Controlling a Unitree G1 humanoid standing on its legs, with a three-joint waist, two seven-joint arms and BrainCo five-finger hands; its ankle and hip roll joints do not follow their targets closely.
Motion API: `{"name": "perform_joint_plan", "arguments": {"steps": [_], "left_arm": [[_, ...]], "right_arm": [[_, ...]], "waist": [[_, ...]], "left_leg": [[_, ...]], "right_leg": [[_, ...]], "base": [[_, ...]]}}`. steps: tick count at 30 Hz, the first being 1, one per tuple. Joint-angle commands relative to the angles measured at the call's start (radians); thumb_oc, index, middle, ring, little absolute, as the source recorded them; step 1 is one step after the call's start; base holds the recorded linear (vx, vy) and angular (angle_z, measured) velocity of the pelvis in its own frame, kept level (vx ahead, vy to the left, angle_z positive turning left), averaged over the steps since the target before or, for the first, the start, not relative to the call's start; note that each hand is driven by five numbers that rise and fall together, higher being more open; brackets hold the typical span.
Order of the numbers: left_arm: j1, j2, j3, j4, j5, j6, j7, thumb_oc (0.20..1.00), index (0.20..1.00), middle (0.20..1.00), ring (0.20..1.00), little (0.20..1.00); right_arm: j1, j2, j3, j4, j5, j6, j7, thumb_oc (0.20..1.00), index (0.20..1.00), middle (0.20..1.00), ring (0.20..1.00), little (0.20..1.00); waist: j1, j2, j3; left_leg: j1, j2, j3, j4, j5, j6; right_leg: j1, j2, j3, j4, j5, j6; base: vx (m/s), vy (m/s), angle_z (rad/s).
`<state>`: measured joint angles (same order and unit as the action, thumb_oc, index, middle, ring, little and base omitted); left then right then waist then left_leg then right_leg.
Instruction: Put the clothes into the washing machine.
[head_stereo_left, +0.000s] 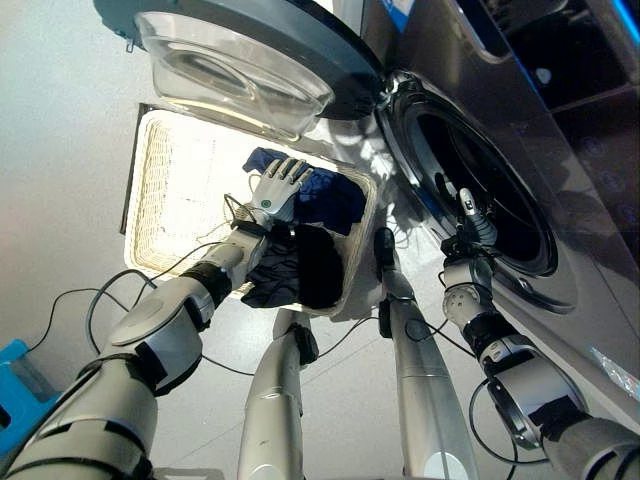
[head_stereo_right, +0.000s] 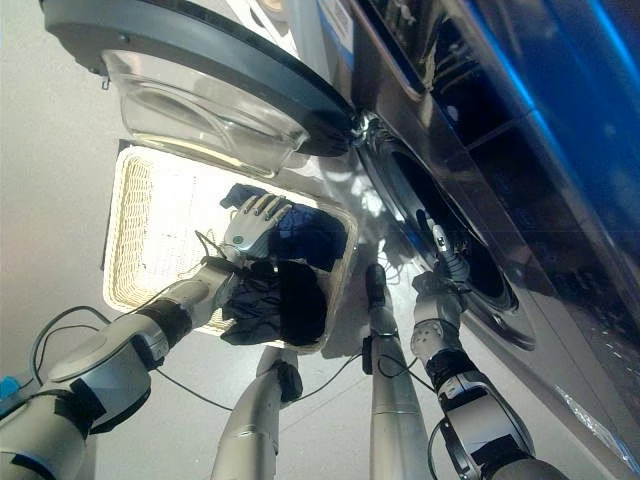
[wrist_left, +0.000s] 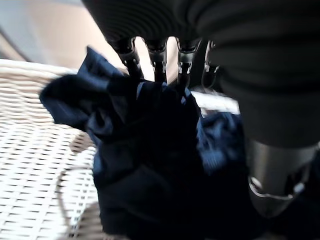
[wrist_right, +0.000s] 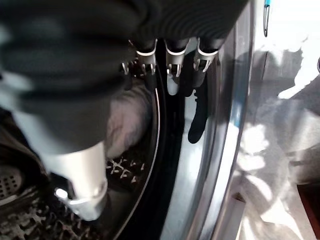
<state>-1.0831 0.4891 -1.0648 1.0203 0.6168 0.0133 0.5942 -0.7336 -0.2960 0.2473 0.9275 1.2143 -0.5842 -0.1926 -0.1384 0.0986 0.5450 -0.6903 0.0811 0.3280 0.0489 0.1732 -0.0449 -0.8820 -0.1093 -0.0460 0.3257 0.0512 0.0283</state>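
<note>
Clothes (head_stereo_left: 300, 250) partly fill one basket (head_stereo_left: 160, 190); left hand (head_stereo_left: 278, 188) fingers spread open above, right hand (head_stereo_left: 470, 215) fingers straight at washer (head_stereo_left: 480, 190).

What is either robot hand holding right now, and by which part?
Nothing is clearly held. The left robot hand rests with straight fingers on the dark blue clothes in the wicker basket. The right robot hand sits empty at the washing machine's drum opening.

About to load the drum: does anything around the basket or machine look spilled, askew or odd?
Only one thing: a black garment hangs over the white wicker basket's near rim, beside the left hand on the dark blue clothes. The washer door is open; the right hand is at its opening.
</note>
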Motion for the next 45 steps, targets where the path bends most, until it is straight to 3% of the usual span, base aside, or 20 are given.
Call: {"name": "perform_joint_plan", "arguments": {"steps": [1, 6, 11, 21, 28, 30, 33, 41, 44, 45], "left_arm": [[-0.030, 0.000, 0.013, 0.046, 0.050, -0.017, -0.029, 1.000, 1.000, 1.000, 1.000, 1.000], [-0.056, 0.006, -0.019, 0.045, 0.084, -0.019, -0.115, 1.000, 1.000, 1.000, 1.000, 1.000], [-0.081, -0.004, -0.044, 0.062, 0.093, 0.025, -0.219, 1.000, 1.000, 1.000, 1.000, 1.000], [-0.131, 0.004, -0.043, 0.082, 0.154, 0.101, -0.228, 1.000, 1.000, 1.000, 1.000, 1.000], [-0.179, 0.005, -0.051, 0.106, 0.207, 0.159, -0.386, 1.000, 1.000, 1.000, 1.000, 1.000], [-0.180, 0.001, -0.054, 0.113, 0.210, 0.174, -0.411, 0.200, 0.200, 0.200, 0.200, 0.200], [-0.176, -0.005, -0.049, 0.119, 0.214, 0.166, -0.392, 0.200, 0.200, 0.200, 0.200, 0.200], [-0.172, 0.014, -0.038, 0.122, 0.176, 0.129, -0.201, 0.200, 0.200, 0.200, 0.200, 0.200], [-0.162, 0.026, -0.025, 0.128, 0.125, 0.113, -0.123, 0.200, 0.200, 0.200, 0.200, 0.200], [-0.153, 0.034, -0.008, 0.133, 0.041, 0.092, -0.100, 0.200, 0.200, 0.200, 0.200, 0.200]], "right_arm": [[-0.017, -0.036, 0.010, -0.017, 0.042, -0.033, 0.034, 1.000, 1.000, 1.000, 1.000, 1.000], [-0.022, -0.035, 0.009, -0.027, 0.113, -0.033, 0.072, 1.000, 1.000, 1.000, 1.000, 1.000], [-0.028, -0.016, 0.005, -0.058, 0.195, -0.052, 0.110, 1.000, 1.000, 1.000, 1.000, 1.000], [-0.035, 0.009, 0.019, -0.131, 0.243, -0.094, 0.116, 1.000, 1.000, 1.000, 1.000, 1.000], [-0.046, 0.020, 0.012, -0.172, 0.306, -0.101, 0.145, 1.000, 1.000, 1.000, 1.000, 1.000], [-0.047, 0.027, 0.010, -0.175, 0.321, -0.106, 0.151, 1.000, 1.000, 1.000, 1.000, 1.000], [-0.045, 0.034, 0.006, -0.171, 0.331, -0.110, 0.159, 1.000, 1.000, 1.000, 1.000, 1.000], [-0.017, 0.026, 0.003, -0.170, 0.360, -0.105, 0.193, 1.000, 1.000, 1.000, 1.000, 1.000], [0.000, 0.021, 0.004, -0.178, 0.369, -0.104, 0.197, 1.000, 1.000, 1.000, 1.000, 1.000], [0.012, 0.017, 0.001, -0.176, 0.366, -0.101, 0.207, 1.000, 1.000, 1.000, 1.000, 1.000]], "waist": [[-0.017, 0.026, -0.025], [-0.022, 0.021, -0.025], [-0.025, 0.008, -0.025], [-0.029, -0.022, -0.025], [-0.030, -0.037, -0.025], [-0.029, -0.040, -0.025], [-0.028, -0.043, -0.025], [-0.024, -0.053, -0.025], [-0.022, -0.055, -0.025], [-0.019, -0.054, -0.025]], "left_leg": [[-0.062, -0.031, 0.038, 0.136, -0.077, -0.081], [-0.078, -0.029, 0.045, 0.135, -0.069, -0.083], [-0.115, -0.025, 0.043, 0.137, -0.062, -0.085], [-0.181, -0.016, 0.036, 0.128, -0.051, -0.088], [-0.231, -0.006, 0.021, 0.120, -0.043, -0.091], [-0.240, -0.005, 0.015, 0.121, -0.044, -0.090], [-0.239, -0.004, 0.014, 0.121, -0.045, -0.090], [-0.210, -0.003, 0.011, 0.137, -0.055, -0.092], [-0.189, -0.004, 0.010, 0.142, -0.058, -0.093], [-0.172, -0.005, 0.005, 0.148, -0.061, -0.092]], "right_leg": [[0.030, 0.010, -0.087, -0.045, 0.036, 0.103], [0.020, 0.015, -0.086, -0.054, 0.045, 0.105], [-0.007, 0.018, -0.087, -0.057, 0.054, 0.108], [-0.064, 0.026, -0.085, -0.070, 0.076, 0.120], [-0.119, 0.024, -0.076, -0.067, 0.090, 0.127], [-0.131, 0.023, -0.073, -0.062, 0.091, 0.128], [-0.129, 0.020, -0.076, -0.062, 0.092, 0.129], [-0.095, 0.008, -0.097, -0.058, 0.087, 0.128], [-0.070, 0.005, -0.104, -0.054, 0.080, 0.126], [-0.051, 0.003, -0.107, -0.043, 0.072, 0.124]], "base": [[0.00, 0.002, -0.05], [0.00, 0.000, 0.00], [0.00, -0.007, 0.00], [-0.01, -0.020, -0.01], [0.00, -0.010, 0.01], [0.00, 0.000, 0.00], [0.00, -0.007, 0.01], [0.00, 0.000, 0.00], [-0.01, 0.002, 0.00], [0.00, 0.000, 0.00]]}}
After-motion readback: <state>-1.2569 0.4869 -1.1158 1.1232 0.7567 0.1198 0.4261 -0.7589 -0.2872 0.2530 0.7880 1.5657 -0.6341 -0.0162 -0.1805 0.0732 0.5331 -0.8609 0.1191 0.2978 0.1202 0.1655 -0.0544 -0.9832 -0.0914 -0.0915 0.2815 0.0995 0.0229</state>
